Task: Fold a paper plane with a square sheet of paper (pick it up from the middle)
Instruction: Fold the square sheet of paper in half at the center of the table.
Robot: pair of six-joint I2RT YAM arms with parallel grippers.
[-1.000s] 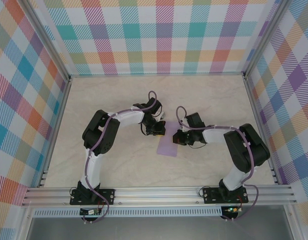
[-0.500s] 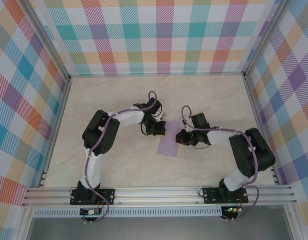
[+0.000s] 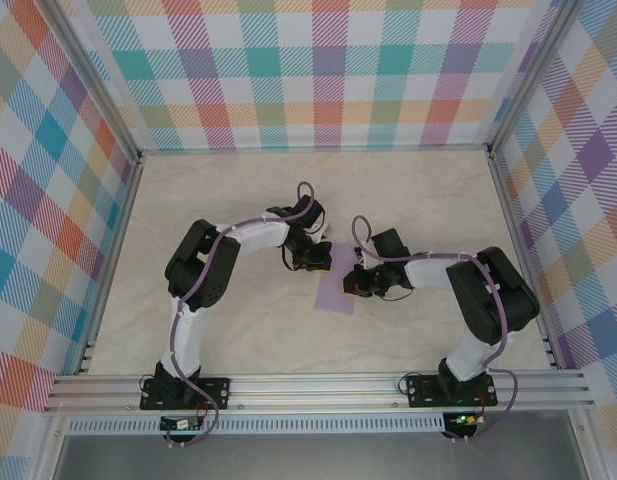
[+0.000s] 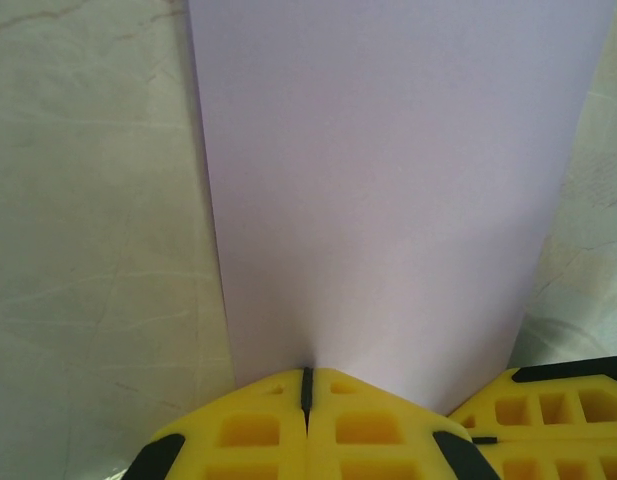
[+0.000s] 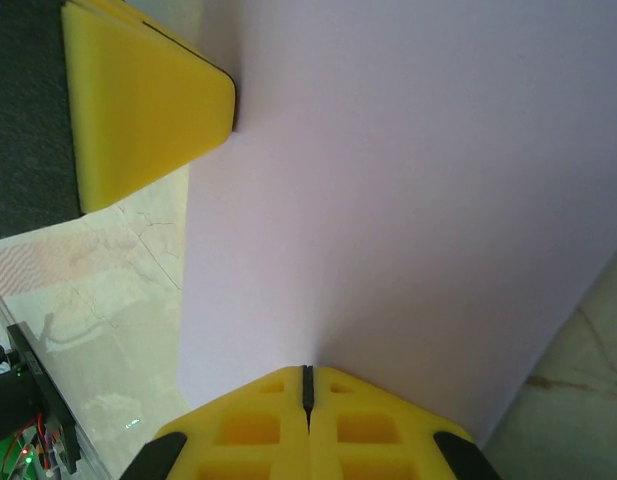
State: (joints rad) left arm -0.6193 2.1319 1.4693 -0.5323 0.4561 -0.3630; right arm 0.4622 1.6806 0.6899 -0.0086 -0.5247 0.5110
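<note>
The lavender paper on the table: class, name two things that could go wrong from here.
1. The left end effector and right end effector, both shut, appear to press on the paper; a sideways push could drag or wrinkle it instead of creasing it.
2. They sit close together over the small sheet, so they might collide.

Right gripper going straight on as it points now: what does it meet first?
The square sheet of paper: the right gripper, shut, sits at its edge and paper lies ahead. The left gripper looks off to one side, though depth is unclear.
</note>
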